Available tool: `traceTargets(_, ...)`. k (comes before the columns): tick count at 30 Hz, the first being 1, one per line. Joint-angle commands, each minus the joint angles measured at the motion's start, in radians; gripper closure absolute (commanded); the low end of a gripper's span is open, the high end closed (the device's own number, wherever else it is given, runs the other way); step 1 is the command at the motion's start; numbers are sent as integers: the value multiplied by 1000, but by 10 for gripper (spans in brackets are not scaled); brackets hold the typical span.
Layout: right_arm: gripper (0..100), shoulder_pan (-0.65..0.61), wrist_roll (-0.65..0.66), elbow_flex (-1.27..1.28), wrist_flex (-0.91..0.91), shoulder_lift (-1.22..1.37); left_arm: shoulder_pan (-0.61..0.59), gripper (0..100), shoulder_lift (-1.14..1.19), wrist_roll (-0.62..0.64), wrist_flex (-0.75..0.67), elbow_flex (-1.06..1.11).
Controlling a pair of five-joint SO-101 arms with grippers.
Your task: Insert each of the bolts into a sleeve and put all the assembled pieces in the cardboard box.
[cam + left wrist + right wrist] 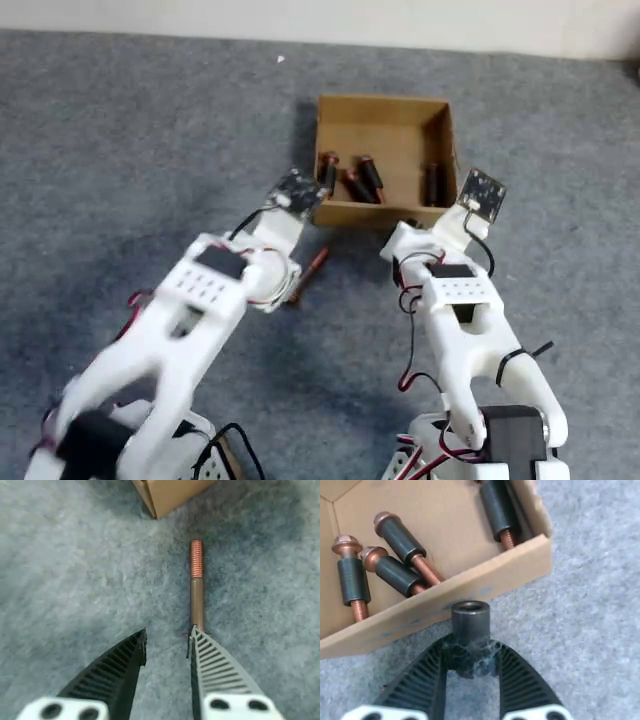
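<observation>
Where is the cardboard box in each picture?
High view: the cardboard box sits at the top middle, just beyond both arms, holding assembled pieces.
Left wrist view: the cardboard box shows one corner beyond the bolt, ahead of the open left hand.
Right wrist view: the cardboard box stands just behind the sleeve held in the right hand.
Shared landmark: its front wall meeting the grey carpet.

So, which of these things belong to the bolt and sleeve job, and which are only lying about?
Belong to the job:
loose bolt by the open left gripper
sleeve held in the right gripper
cardboard box
four assembled pieces inside it

Not part of it:
grey carpet
pale wall at the far edge
</observation>
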Motion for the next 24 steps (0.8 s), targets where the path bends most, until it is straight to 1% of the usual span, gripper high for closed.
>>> traceTargets(1,995,12,0,-8,-27,-48,33,838,186,-15,-20,-150)
traceTargets(5,995,12,0,-10,-27,-48,33,838,306,-15,-18,-223)
traceTargets(10,995,12,2,-10,-27,-48,50,841,400,-15,-18,-277)
traceTargets(14,995,12,2,-10,-27,-48,74,842,430,-15,-20,-282)
traceTargets(18,995,12,2,-10,-27,-48,70,842,430,-11,-17,-312)
traceTargets(20,995,12,2,-10,-27,-48,67,842,430,-9,17,-346)
traceTargets(24,995,12,2,-10,-27,-48,71,842,429,-8,155,-447)
